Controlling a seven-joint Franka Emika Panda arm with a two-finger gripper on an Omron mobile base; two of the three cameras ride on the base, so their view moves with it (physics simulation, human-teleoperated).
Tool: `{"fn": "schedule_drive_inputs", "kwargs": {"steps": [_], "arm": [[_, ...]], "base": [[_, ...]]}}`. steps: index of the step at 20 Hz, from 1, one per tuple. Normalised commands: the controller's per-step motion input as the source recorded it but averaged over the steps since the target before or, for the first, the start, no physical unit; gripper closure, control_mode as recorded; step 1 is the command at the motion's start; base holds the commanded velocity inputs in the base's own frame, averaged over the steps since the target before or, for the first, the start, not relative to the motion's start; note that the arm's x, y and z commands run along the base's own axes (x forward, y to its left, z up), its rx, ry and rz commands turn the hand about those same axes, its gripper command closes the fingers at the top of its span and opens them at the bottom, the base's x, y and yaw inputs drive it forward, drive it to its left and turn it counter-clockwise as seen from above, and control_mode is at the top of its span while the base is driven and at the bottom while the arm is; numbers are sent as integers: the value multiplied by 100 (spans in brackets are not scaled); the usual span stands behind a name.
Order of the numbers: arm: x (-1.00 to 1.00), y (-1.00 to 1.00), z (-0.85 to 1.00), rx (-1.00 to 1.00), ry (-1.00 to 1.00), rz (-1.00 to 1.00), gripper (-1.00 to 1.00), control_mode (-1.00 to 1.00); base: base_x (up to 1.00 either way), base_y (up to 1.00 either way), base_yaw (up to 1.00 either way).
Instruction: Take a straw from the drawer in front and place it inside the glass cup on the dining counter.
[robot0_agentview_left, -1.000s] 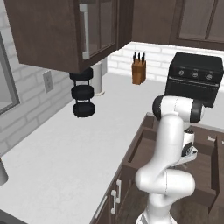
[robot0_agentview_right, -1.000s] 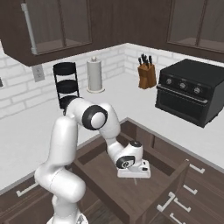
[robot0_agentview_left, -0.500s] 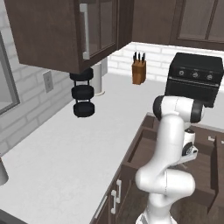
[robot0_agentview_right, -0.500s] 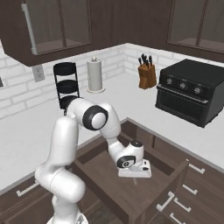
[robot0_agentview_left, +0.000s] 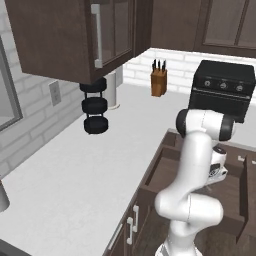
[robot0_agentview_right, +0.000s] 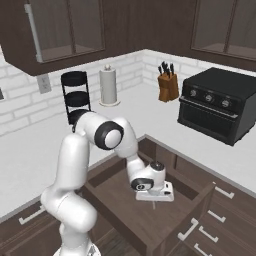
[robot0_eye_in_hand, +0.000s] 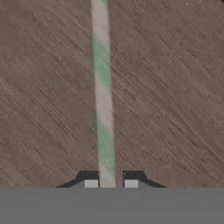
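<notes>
The drawer (robot0_agentview_right: 118, 214) stands pulled open below the corner worktop, dark brown wood inside; it also appears as the drawer (robot0_agentview_left: 169, 171) beside the arm. My gripper (robot0_agentview_right: 154, 201) is down inside it, pointing at its floor, and the hand reaches in as the gripper (robot0_agentview_left: 213, 181). In the hand view the straw (robot0_eye_in_hand: 103, 87), thin and pale with green stripes, lies straight on the wood and runs between my fingertips (robot0_eye_in_hand: 91, 183). The gripper (robot0_eye_in_hand: 111, 183) is not yet shut on the straw. The glass cup and the dining counter are out of view.
A black toaster oven (robot0_agentview_right: 217, 102) and a knife block (robot0_agentview_right: 168, 85) stand on the white worktop (robot0_agentview_right: 30, 150) behind the drawer. A paper towel roll (robot0_agentview_right: 108, 86) and a black tiered rack (robot0_agentview_right: 75, 97) sit by the brick wall. Wall cabinets (robot0_agentview_left: 75, 35) hang overhead.
The jaws have partly closed from wide open around the straw. The arm and hand have stayed in place over the drawer.
</notes>
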Motion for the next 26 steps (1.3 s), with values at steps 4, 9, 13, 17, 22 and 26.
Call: {"fn": "schedule_drive_inputs", "kwargs": {"steps": [4,9,13,17,22,26], "arm": [[-22,0,34,0,-15,0,100,-100],[-35,0,94,0,-17,0,100,-100],[-46,2,93,0,-12,5,100,-100],[-32,3,99,0,-11,4,100,-100],[-5,0,100,-1,-13,1,100,-100],[0,0,100,0,-10,0,100,-100]], "base": [[0,0,0],[0,0,0],[0,0,0],[0,0,0],[0,0,0],[0,0,0]]}}
